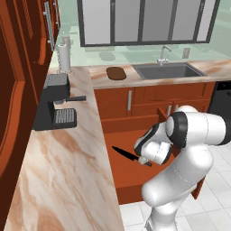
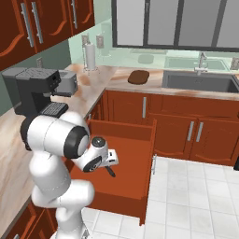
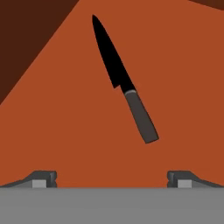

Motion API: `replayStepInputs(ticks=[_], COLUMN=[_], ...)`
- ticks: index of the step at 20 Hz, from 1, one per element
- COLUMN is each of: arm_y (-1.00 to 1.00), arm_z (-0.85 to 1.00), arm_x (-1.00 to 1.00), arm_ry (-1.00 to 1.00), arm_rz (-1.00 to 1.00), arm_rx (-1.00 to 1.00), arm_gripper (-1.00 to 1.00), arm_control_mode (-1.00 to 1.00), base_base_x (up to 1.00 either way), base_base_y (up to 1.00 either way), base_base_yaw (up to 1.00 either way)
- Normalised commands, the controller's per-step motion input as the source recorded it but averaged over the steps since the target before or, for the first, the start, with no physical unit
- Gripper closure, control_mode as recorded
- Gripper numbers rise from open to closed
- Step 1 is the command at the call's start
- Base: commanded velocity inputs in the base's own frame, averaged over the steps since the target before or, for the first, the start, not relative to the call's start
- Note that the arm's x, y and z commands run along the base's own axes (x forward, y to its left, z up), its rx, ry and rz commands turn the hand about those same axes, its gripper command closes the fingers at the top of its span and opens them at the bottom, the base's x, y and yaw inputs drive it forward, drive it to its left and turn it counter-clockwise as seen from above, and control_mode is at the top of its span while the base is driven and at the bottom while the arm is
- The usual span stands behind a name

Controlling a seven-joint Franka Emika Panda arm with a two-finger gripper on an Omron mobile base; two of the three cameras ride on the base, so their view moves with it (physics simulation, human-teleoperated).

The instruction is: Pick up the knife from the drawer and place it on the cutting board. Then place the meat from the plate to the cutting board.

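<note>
Seen from the wrist: open hand [image 3: 112,177] poised over knife [image 3: 122,81], lying whole and untouched on floor of pulled-out drawer [image 3: 61,122]. From the left base: blade only, handle behind the arm, plus cutting board [image 1: 116,73] on desk [image 1: 67,171] beside sink [image 1: 169,70]

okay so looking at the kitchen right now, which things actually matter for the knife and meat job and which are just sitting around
Part of the job:
knife, lying flat in the drawer
drawer, pulled open
cutting board, on the counter left of the sink
tool, open above the knife

Just sitting around:
coffee machine
paper towel roll
sink
</note>
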Motion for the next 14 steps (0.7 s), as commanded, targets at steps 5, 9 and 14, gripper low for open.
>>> replayStepInputs(ticks=[5, 9, 14], arm_y=[0.0, 0.0, 0.0], arm_z=[-0.06, -0.02, -0.05], arm_x=[0.05, 0.26, 0.35], arm_ry=[0.0, 0.0, 0.0], arm_rz=[0.0, 0.0, 0.0], arm_rx=[-0.02, -0.01, 0.0], arm_gripper=[-1.0, -1.0, -1.0], arm_control_mode=[-1.0, -1.0, -1.0], base_base_x=[0.0, 0.0, 0.0], base_base_y=[0.0, 0.0, 0.0], base_base_yaw=[0.0, 0.0, 0.0])
